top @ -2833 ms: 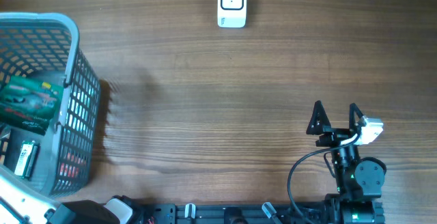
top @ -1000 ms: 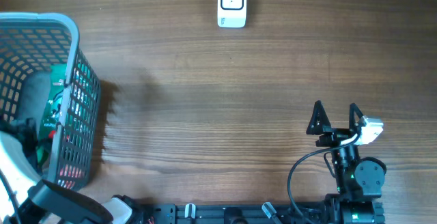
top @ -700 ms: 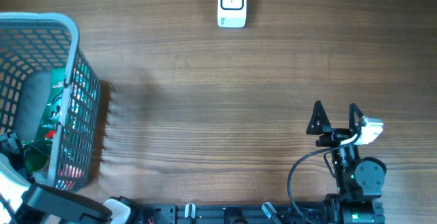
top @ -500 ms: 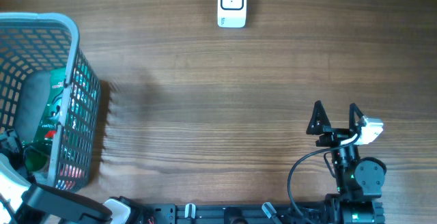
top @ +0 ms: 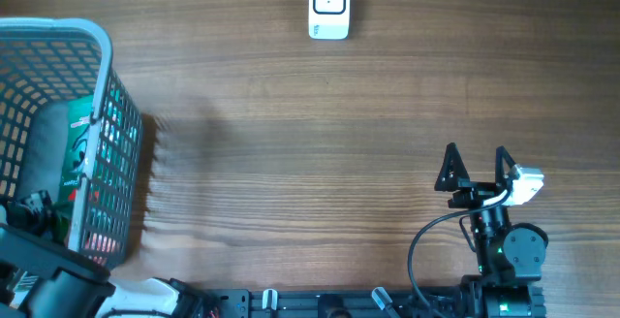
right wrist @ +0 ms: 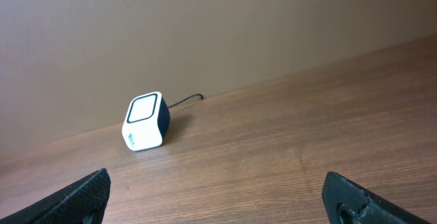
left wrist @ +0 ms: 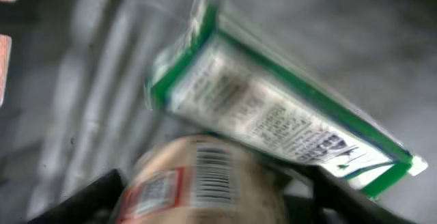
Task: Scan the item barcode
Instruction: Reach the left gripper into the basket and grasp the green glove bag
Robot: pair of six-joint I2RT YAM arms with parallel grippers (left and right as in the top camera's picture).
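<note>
Left claw: down inside the basket at the tabletop's left edge. A few seconds ago the arm was outside the basket. Within the last second the jaws have begun to narrow from their widest setting.
Left claw state: one dark finger stands on each side of the barcoded item. The wrist view is motion-blurred, so I cannot tell whether the pads have met it yet or a gap remains.
Barcoded item: a rounded tan pack with a red label and a black barcode facing the wrist camera. It lies in the basket, between the fingers and beside the green packet. It cannot be made out in the overhead view.
Green packet: white with a green border, tilted beside the item's upper end. It lay flat further left in the basket a few seconds ago and now leans against the basket's right wall.
Right claw: spread wide and empty over the right of the tabletop, unchanged throughout.
Scanner: a white unit at the far edge of the tabletop, well apart from the basket and unmoved.
Meaning for the task: the pick is judged to be just under way, with lift, carry and presentation to the scanner all undone.
Risk: the neighbouring packet may drag or catch as the item rises.
</note>
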